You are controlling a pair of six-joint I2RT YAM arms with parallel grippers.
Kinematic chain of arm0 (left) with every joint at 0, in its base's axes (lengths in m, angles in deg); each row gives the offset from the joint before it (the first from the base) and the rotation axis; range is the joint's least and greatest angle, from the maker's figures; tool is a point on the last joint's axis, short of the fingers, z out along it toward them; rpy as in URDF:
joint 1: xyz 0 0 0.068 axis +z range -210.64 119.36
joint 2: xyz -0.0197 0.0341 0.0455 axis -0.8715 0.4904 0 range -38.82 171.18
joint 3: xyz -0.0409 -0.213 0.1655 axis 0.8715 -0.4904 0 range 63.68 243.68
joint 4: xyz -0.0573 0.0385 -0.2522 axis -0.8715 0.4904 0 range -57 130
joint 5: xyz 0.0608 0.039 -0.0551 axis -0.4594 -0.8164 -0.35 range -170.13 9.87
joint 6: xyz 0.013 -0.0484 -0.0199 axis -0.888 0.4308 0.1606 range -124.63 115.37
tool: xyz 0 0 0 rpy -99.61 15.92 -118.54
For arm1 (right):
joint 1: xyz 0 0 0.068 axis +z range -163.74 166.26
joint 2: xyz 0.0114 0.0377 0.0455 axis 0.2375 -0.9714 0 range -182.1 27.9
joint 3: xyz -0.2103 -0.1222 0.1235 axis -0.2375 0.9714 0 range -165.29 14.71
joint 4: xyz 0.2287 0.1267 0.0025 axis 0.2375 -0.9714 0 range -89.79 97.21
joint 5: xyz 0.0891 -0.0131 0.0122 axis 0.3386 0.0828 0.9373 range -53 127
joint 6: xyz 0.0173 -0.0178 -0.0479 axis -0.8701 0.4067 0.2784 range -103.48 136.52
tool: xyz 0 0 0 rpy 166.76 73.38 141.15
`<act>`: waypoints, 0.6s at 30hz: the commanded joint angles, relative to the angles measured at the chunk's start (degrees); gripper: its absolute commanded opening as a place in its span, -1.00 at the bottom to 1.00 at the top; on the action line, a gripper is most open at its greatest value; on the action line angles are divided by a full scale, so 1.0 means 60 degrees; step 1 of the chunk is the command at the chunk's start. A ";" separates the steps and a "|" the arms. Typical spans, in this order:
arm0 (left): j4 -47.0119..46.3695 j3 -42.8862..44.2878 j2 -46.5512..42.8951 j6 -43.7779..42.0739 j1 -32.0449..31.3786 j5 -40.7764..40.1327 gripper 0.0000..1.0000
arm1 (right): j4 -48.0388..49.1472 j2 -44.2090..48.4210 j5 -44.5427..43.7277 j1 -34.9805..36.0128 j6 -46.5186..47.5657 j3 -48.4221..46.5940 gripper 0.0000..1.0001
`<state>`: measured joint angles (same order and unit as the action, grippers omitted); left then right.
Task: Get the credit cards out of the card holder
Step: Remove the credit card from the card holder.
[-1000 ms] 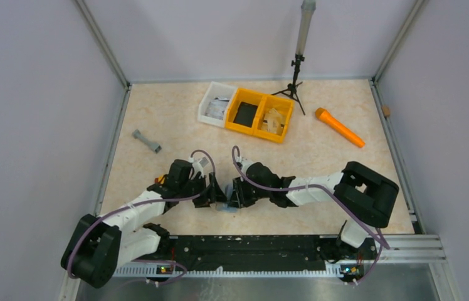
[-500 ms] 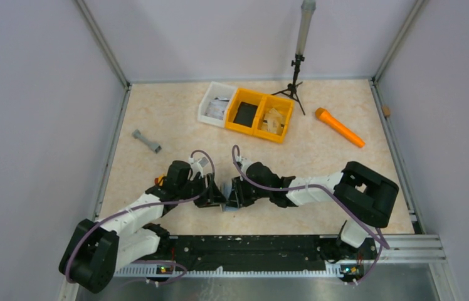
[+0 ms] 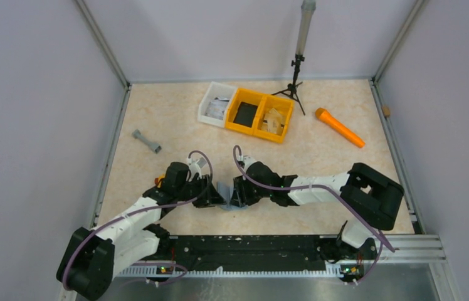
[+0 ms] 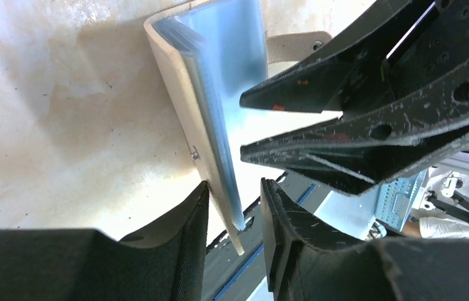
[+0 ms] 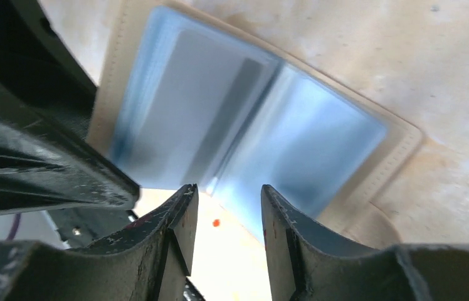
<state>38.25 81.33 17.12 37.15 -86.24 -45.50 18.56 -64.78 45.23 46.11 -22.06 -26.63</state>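
1. Stood on edge: the card holder (image 3: 224,193) is upright and half open at the near middle of the table (image 3: 157,113), wedged between the tips of both arms. Propped like this, its shiny blue-grey inner leaves face the right arm and its tan cover faces left.

2. The left gripper (image 4: 232,188) straddles the holder's near edge, jaws apart. The tan cover (image 4: 175,94) rests against one finger (image 4: 191,226), while a sliver of light shows on the other side, so this looks like a brace, not yet a firm clamp.

3. The right gripper (image 5: 224,191) comes in from the right, jaws apart and holding nothing. The fold between two blue-grey leaves (image 5: 219,169) lines up with the gap between its fingers. In the left wrist view its tips sit at the inner face (image 4: 238,63), though contact there cannot be confirmed.

4. The likely reasoning: one arm steadies the cover so that the other can work into a pocket. No card is seen clear of the holder, so the task appears to be at an early stage.

5. The yellow bin (image 3: 260,113) and white bin (image 3: 215,106) sit side by side at the far side. An orange tool (image 3: 340,127) lies to the far right.
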 commanded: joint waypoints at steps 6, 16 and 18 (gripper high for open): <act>0.0038 0.0340 0.0118 -0.0238 -0.0009 -0.0095 -0.37 | -0.0967 0.0270 -0.1124 0.0045 0.0443 -0.0158 -0.27; 0.0150 0.0539 -0.0105 -0.0217 -0.0009 -0.0209 -0.63 | -0.1122 0.0388 -0.1185 0.0051 0.0485 -0.0080 -0.39; 0.0124 0.0572 -0.0127 -0.0251 -0.0008 -0.0103 -0.40 | -0.1066 0.0389 -0.1155 0.0051 0.0470 -0.0019 -0.40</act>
<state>40.70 82.03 17.80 36.25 -86.24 -46.96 12.88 -64.10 39.41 46.11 -20.25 -26.93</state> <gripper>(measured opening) 0.225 0.305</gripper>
